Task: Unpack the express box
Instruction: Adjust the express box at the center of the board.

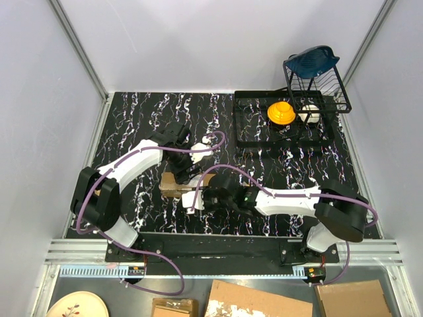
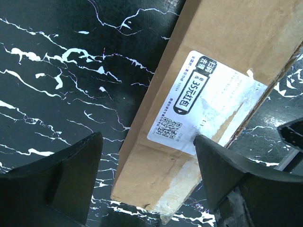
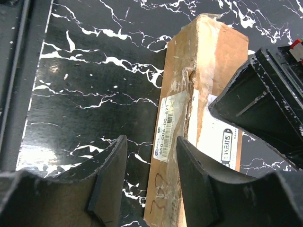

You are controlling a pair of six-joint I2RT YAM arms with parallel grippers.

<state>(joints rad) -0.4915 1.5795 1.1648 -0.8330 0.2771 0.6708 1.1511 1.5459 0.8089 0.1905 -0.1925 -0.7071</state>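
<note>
- Hovering above the carton, the left gripper [image 2: 147, 139] is spread wide and pinches nothing. One end of the express box [image 2: 218, 52] lies between its fingers, and the white label [image 2: 199, 104] sits just inside the right-hand finger, which seems to touch the box edge.
- Beneath both pincers, the box lies flat on the black marbled table [image 2: 57, 71].
- The right gripper [image 3: 152, 142] is also parted, more narrowly, and holds nothing. The box's long edge sits under the gap, with most of the carton beyond its right finger.
- By my judgement the task is at an early stage. The clear tape [image 3: 208, 56] looks wrinkled and torn along the seam, but the flaps lie shut and no contents show. Opening and emptying remain.
</note>
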